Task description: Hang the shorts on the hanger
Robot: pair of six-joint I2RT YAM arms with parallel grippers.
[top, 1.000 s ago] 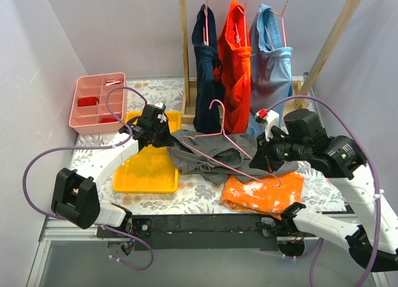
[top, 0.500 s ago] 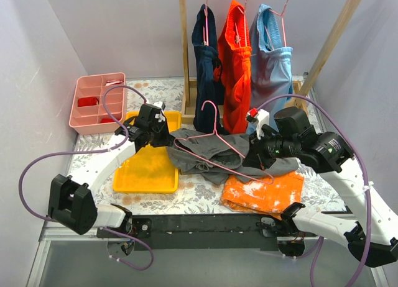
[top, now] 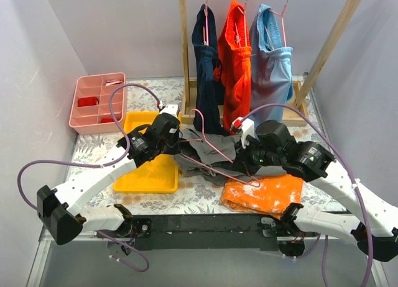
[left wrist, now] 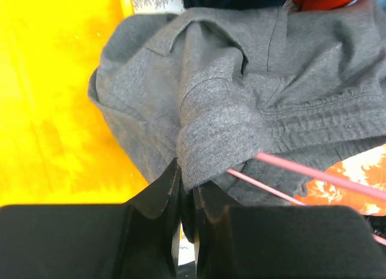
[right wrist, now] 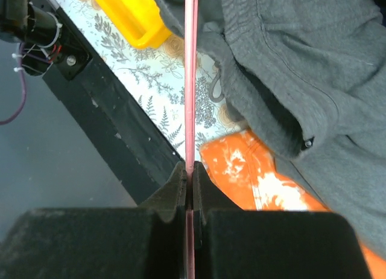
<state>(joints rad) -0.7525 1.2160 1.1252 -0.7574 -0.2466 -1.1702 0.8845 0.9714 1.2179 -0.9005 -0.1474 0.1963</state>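
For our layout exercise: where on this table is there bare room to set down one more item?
Free: floral tabletop left of the yellow tray, in front of the pink organiser; also the front strip between that tray and the orange cloth. Crowded: the centre, with shorts, hanger, left gripper and right gripper, and under the wooden rack.

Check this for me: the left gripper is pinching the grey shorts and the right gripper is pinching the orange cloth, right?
Not quite. The left gripper does pinch the grey shorts, but the right gripper is shut on the pink hanger, not the orange cloth; the right wrist view shows it.
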